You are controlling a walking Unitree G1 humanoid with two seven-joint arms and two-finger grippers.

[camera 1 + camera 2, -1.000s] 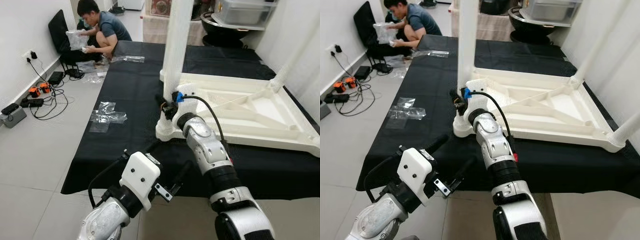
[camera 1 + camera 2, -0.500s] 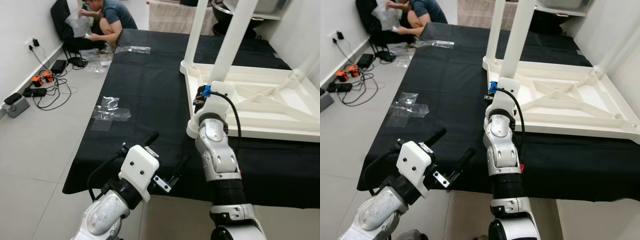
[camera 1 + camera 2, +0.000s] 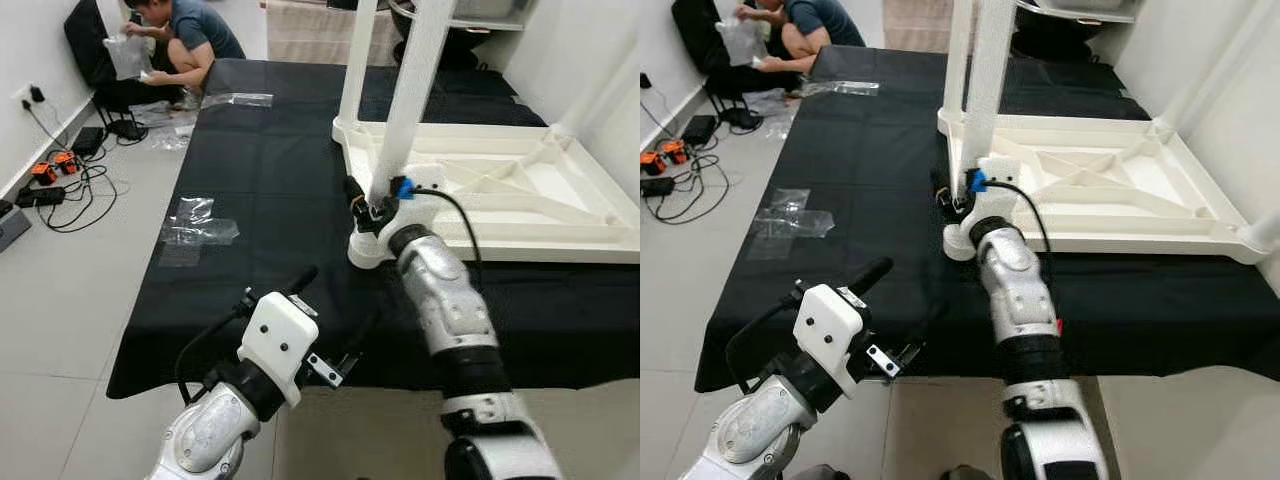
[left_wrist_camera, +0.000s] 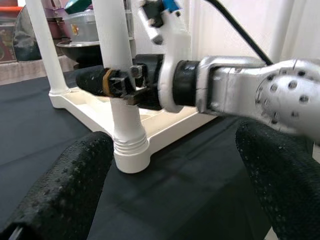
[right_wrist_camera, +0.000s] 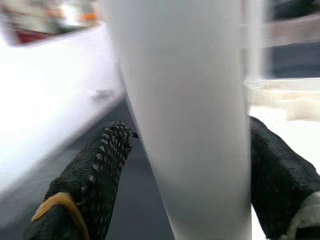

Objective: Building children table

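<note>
So the table top (image 3: 520, 195) is lying upside down on the black cloth (image 3: 270, 190), and the right gripper (image 3: 368, 207) is open around the near-corner leg (image 3: 405, 110), low down just above its threaded collar. In the right wrist view the two black fingers (image 5: 95, 175) sit on either side of the white tube, but there's a gap beside the left one, so I wouldn't call that a real hold on the leg yet. The left gripper (image 3: 330, 320) hangs in front of the cloth's near edge with its fingers spread wide and nothing in them.

What could go wrong: the leg looks a bit tilted, not dead upright. If it gets turned at that angle I'd guess the thread could cross or jam in the socket (image 4: 131, 161). The gripper is also right at the bottom of a long leg, so any sideways push could lever the whole top across the cloth, since nothing holds it down.

Hard to tell: whether the leg is fully seated, because the collar ridges show above the socket but the thread inside is hidden. The leg tops are cut off by the frame. A person (image 3: 185, 40) crouches on the floor past the far end with a plastic bag (image 3: 125, 55); I can't make out what's in it.
</note>
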